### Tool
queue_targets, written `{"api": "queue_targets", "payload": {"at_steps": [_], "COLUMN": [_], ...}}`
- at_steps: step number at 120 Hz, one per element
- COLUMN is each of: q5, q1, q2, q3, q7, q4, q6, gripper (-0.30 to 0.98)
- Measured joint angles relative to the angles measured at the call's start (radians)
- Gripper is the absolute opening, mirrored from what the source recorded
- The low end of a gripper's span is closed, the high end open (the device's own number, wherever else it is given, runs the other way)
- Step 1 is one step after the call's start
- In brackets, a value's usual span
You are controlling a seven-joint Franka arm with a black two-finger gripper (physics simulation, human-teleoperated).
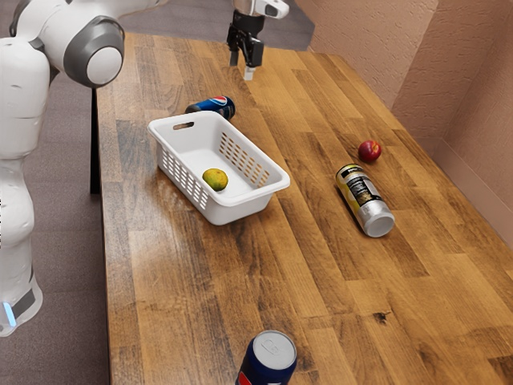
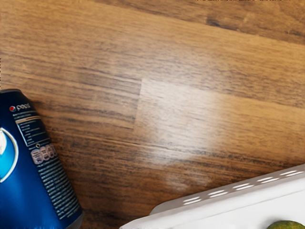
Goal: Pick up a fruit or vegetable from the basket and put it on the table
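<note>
While my arm point(image 1: 101, 62) rises at the exterior view's left, the job looks to be at its opening stage: nothing is in my grasp. Next comes the white basket point(image 1: 240, 210), upright on the table point(image 1: 176, 281), with the task's thing, a yellow-green fruit point(image 1: 215, 179), lying inside on its floor. Just by the basket's far end lies a blue can point(image 1: 218, 105). Farther right, my gripper point(image 1: 241, 69) hangs beyond the basket, jaws parted and empty. A dark blue can point(image 1: 275, 350) stands nearer the camera; past it lies a yellow and silver can point(image 1: 365, 200), with a red fruit point(image 1: 369, 151) near it, outside the basket. I judge that reaching over, gripping the yellow-green fruit, lifting it clear and setting it down all remain.
</note>
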Motion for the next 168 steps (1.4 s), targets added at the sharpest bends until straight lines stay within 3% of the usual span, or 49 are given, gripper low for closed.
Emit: {"api": "queue_targets", "payload": {"at_steps": [32,45,55,68,97,114,120,133,143,168], "q5": [-0.035,-0.004,0.025,0.068,0.109,0.074,0.069,0.075,0.097,0.113], "q1": [0.032,0.025,-0.061,-0.147,-0.140,-0.093,-0.093,-0.170,-0.200,-0.185], "q2": [-0.005,-0.090,-0.065,-0.031,-0.016,0.000,-0.055,-0.312,-0.435,-0.490], "q3": [-0.005,-0.034,-0.113,-0.138,-0.137,-0.132,-0.139,-0.138,-0.139,-0.237], "q7": [0.037,0.046,0.045,0.033,0.014,0.009,0.010,0.010,0.008,-0.015], "q4": [0.007,0.140,0.165,0.158,0.119,0.115,0.033,-0.371,-0.563,-0.695], "q6": [-0.006,-0.015,-0.020,-0.024,-0.075,-0.142,-0.147,-0.076,-0.016,0.078], "gripper": [0.68,0.69,0.69,0.68,0.69,0.69,0.69,0.69,0.68,0.69]}}
